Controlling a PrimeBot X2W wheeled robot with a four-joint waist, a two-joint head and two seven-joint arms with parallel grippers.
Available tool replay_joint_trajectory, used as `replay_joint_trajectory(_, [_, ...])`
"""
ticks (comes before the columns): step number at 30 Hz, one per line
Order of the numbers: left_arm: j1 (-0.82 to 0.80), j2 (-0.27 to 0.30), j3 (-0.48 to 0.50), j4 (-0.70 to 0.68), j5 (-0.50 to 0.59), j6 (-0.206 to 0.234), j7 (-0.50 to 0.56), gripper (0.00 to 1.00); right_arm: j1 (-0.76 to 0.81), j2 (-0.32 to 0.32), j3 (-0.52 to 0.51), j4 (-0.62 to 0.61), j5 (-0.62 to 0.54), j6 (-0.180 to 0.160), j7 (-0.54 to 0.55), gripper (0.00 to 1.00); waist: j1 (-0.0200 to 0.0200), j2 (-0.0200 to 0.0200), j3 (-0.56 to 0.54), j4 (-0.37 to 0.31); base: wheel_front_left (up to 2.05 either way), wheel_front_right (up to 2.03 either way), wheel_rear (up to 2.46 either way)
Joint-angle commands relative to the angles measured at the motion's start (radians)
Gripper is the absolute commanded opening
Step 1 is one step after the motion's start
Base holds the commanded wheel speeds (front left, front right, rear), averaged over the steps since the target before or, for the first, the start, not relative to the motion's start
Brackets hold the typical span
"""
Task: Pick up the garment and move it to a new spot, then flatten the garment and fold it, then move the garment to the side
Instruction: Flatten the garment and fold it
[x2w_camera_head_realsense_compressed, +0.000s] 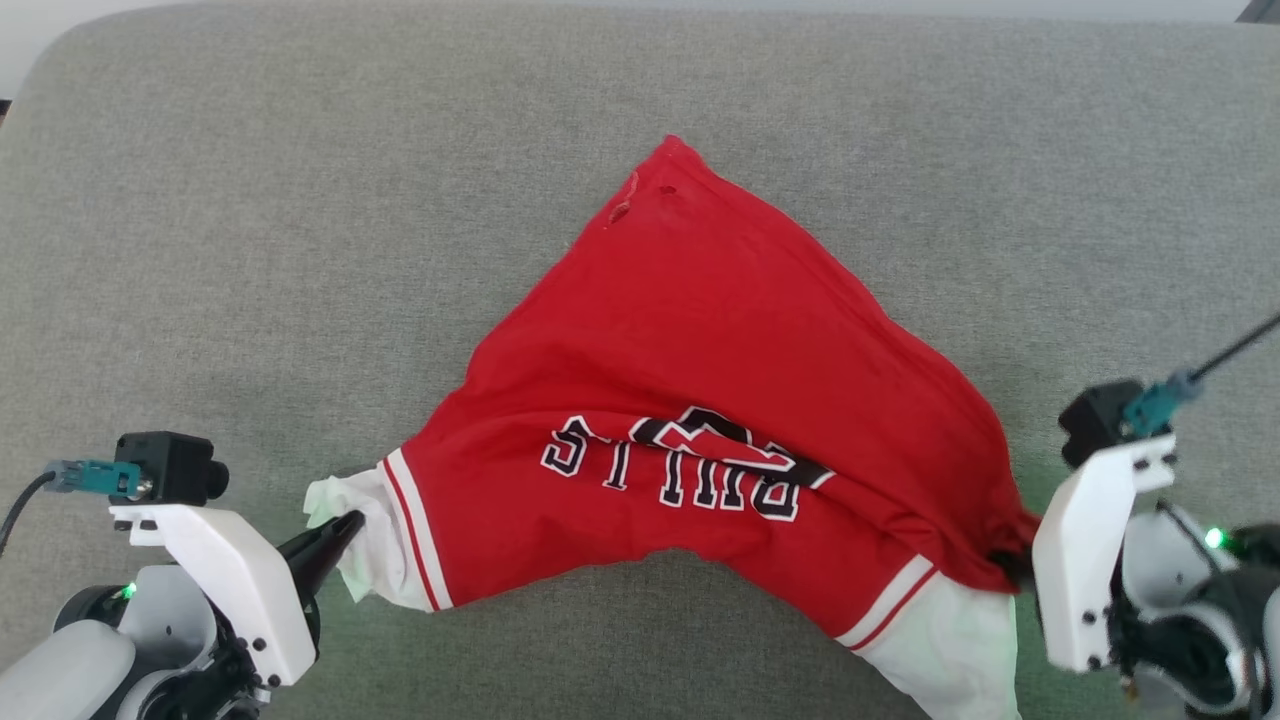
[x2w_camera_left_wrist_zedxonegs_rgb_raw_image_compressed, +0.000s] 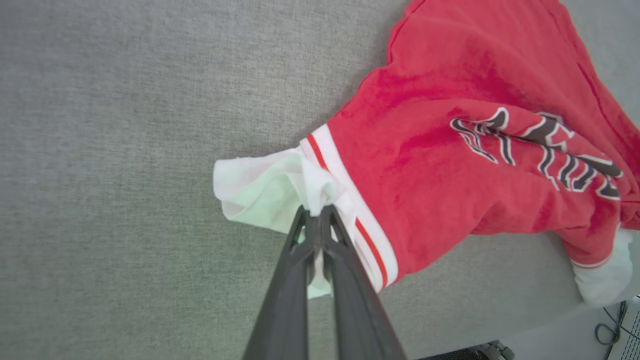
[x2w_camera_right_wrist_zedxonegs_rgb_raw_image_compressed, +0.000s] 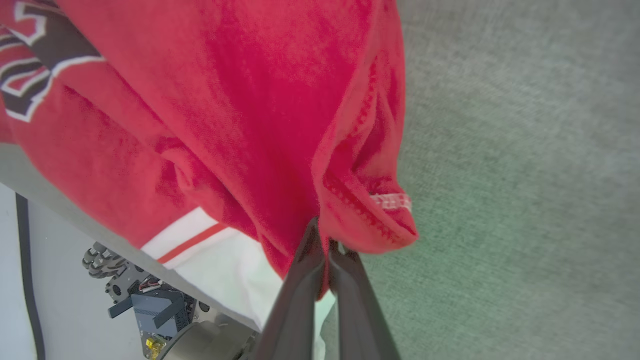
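Garment (x2w_camera_head_realsense_compressed: 700, 330) on cushion (x2w_camera_head_realsense_compressed: 250, 200), sleeve (x2w_camera_left_wrist_zedxonegs_rgb_raw_image_compressed: 260, 192) tight in left end effector (x2w_camera_left_wrist_zedxonegs_rgb_raw_image_compressed: 315, 212), red edge (x2w_camera_right_wrist_zedxonegs_rgb_raw_image_compressed: 360, 220) tight in right end effector (x2w_camera_right_wrist_zedxonegs_rgb_raw_image_compressed: 322, 237).

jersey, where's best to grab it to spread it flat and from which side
The two near ends, from the robot's side: the jersey narrows to a far point, with its sleeves nearest. The left gripper pinches the white sleeve; the right gripper pinches a red fold beside the other sleeve. Pulling those apart should probably spread it.
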Motion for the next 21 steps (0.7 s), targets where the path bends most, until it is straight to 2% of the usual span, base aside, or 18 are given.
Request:
replay_joint_trajectory(1, [-0.007,-0.005,0.000,0.001,-0.001,-0.006,0.004,0.00,0.023,0.017,-0.008,-0.006,-0.014,-0.001,-0.022,0.00,0.0000,0.0000,0.002,0.001,0.00,0.00,0.00])
replay_joint_trajectory(4, [-0.010,-0.010,-0.001,0.008,-0.002,-0.011,0.002,0.00,0.056,0.060,-0.036,0.042,-0.056,-0.001,-0.080,0.00,0.0000,0.0000,0.003,0.002,0.00,0.00,0.00])
replay_joint_trajectory(5, [-0.011,-0.013,-0.002,0.011,-0.003,-0.014,0.002,0.00,0.053,0.067,-0.044,0.056,-0.069,-0.001,-0.107,1.00,0.0000,0.0000,0.003,0.003,0.00,0.00,0.00])
replay_joint_trajectory(8, [-0.014,-0.019,-0.006,0.021,0.000,-0.021,0.002,0.00,0.046,0.073,-0.048,0.082,-0.099,-0.001,-0.156,1.00,0.0000,0.0000,0.000,0.006,0.00,0.00,0.00])
replay_joint_trajectory(11, [-0.014,-0.023,-0.007,0.026,0.000,-0.026,-0.001,0.00,0.029,0.069,-0.052,0.045,-0.094,-0.001,-0.171,1.00,0.0000,0.0000,-0.003,0.008,0.00,0.00,0.00])
replay_joint_trajectory(15, [-0.012,-0.024,-0.011,0.028,0.011,-0.034,-0.010,0.00,0.008,0.081,-0.082,-0.094,-0.072,-0.001,-0.142,1.00,0.0000,0.0000,-0.003,0.013,0.00,0.00,0.00])
replay_joint_trajectory(21, [-0.015,-0.030,-0.008,0.026,0.011,-0.037,-0.016,0.00,-0.036,0.095,-0.098,-0.236,-0.077,-0.001,-0.115,1.00,0.0000,0.0000,0.003,0.025,0.00,0.00,0.00])
